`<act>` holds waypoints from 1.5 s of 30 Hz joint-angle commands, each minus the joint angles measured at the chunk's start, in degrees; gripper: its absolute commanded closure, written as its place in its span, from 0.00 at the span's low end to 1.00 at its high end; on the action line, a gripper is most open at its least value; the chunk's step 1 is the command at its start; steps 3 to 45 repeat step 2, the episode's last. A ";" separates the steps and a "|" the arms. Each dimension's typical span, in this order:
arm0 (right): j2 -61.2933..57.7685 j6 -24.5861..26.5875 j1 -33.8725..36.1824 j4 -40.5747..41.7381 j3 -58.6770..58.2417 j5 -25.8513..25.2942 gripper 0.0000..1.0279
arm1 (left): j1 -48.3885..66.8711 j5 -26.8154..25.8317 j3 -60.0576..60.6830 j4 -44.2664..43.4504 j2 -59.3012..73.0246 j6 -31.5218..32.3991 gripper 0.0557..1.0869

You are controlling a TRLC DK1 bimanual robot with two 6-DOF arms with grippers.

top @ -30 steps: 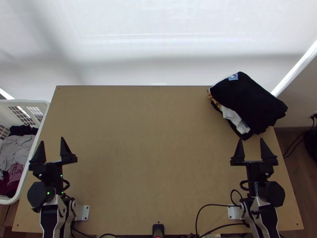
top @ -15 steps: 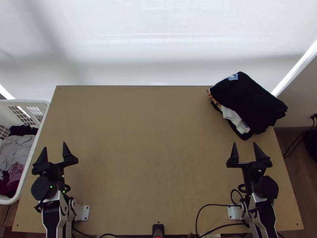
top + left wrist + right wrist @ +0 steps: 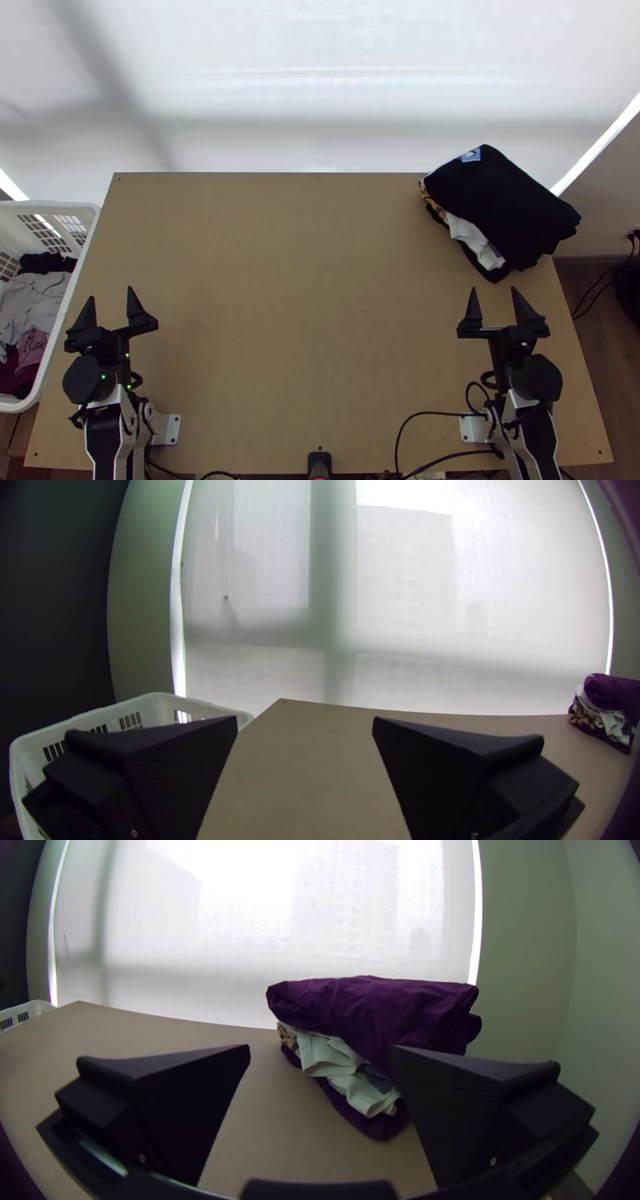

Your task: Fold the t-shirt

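I cannot tell which garment is the t-shirt. A dark garment (image 3: 520, 200) lies folded on top of the stack (image 3: 330, 1057) at the far right corner of the table (image 3: 304, 320), over white cloth (image 3: 478, 241). I read the right gripper (image 3: 494, 289) near the stack, its 2 jaws apart. The left gripper (image 3: 110, 294), 2 jaws also apart, is near the basket (image 3: 69, 292), which contains bunched clothes (image 3: 32, 300).

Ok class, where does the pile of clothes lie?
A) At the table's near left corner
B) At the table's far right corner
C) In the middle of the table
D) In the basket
B: the pile lies over the table's far right corner, beyond the open right end effector.
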State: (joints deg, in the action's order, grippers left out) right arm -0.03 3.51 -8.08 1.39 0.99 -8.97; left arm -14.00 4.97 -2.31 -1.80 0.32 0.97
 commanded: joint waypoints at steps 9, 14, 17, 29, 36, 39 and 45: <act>0.21 1.06 0.34 -0.16 -0.73 0.01 0.04 | -0.33 -0.40 2.22 0.92 -0.32 -1.24 0.04; 0.21 1.06 0.34 -0.16 -0.73 0.01 0.04 | -0.33 -0.40 2.22 0.92 -0.32 -1.24 0.04; 0.21 1.06 0.34 -0.16 -0.73 0.01 0.04 | -0.33 -0.40 2.22 0.92 -0.32 -1.24 0.04; 0.21 1.06 0.34 -0.16 -0.73 0.01 0.04 | -0.33 -0.40 2.22 0.92 -0.32 -1.24 0.04; 0.21 1.06 0.34 -0.16 -0.73 0.01 0.04 | -0.33 -0.40 2.22 0.92 -0.32 -1.24 0.04; 0.21 1.06 0.34 -0.16 -0.73 0.01 0.04 | -0.33 -0.40 2.22 0.92 -0.32 -1.24 0.04; 0.21 1.06 0.34 -0.16 -0.73 0.01 0.04 | -0.33 -0.40 2.22 0.92 -0.32 -1.24 0.04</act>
